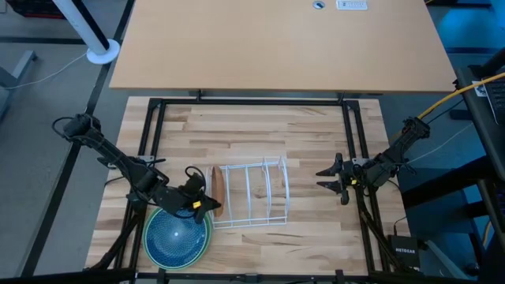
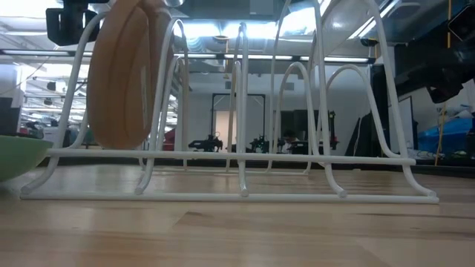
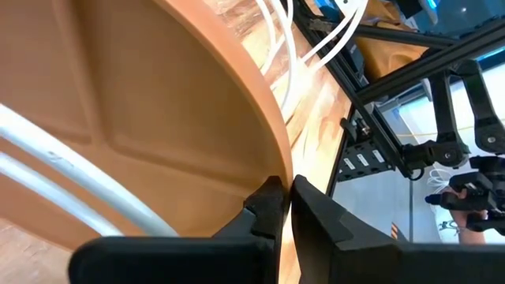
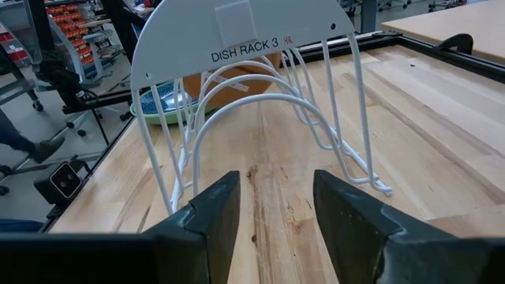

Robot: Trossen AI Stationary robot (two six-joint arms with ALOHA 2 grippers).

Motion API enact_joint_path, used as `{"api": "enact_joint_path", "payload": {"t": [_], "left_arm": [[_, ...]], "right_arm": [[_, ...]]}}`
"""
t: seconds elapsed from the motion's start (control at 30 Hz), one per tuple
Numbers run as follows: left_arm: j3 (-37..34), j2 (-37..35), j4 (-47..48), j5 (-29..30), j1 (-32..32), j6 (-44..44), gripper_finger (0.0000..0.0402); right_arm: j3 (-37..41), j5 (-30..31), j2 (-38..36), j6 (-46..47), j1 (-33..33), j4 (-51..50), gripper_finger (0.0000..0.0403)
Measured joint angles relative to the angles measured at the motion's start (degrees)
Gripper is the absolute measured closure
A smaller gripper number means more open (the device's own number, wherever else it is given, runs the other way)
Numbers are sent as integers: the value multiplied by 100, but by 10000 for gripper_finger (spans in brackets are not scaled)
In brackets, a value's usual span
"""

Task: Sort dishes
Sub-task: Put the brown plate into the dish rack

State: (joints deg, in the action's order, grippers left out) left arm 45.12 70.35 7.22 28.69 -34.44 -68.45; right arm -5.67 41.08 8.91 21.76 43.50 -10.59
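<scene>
A tan-brown plate (image 1: pixel 213 183) with divided sections (image 3: pixel 118 95) stands on edge in the leftmost slot of the white wire rack (image 1: pixel 251 193), between its hoops (image 2: pixel 126 81). My left gripper (image 3: pixel 286 189) is at the plate's near edge, shut on its rim. Just left of the rack, near the table's front, a dark blue plate (image 1: pixel 177 235) lies on a green one (image 2: pixel 16 157). My right gripper (image 4: pixel 276 209) hangs open to the right of the rack, facing it, with nothing between its fingers. My left gripper pinches the tan-brown plate's rim (image 3: pixel 278 154) between its two fingers, on the part of the rim nearest the table's front edge. The fingers come slanting from the table's left and far side, tipped a little downward. The plate stands upright in the rack.
The rack's other slots (image 1: pixel 268 189) to the right of the plate hold nothing. A black frame (image 1: pixel 351 142) runs around the work area. A second tabletop (image 1: pixel 276 43) lies beyond the far edge. Bare wood lies between the rack and my right gripper.
</scene>
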Motion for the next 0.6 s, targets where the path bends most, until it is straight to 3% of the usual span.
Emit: {"api": "enact_joint_path", "payload": {"t": [0.6], "left_arm": [[0, 0, -3, -276, 0, -202, 384]], "right_arm": [[0, -2, 0, 0, -2, -2, 237]]}}
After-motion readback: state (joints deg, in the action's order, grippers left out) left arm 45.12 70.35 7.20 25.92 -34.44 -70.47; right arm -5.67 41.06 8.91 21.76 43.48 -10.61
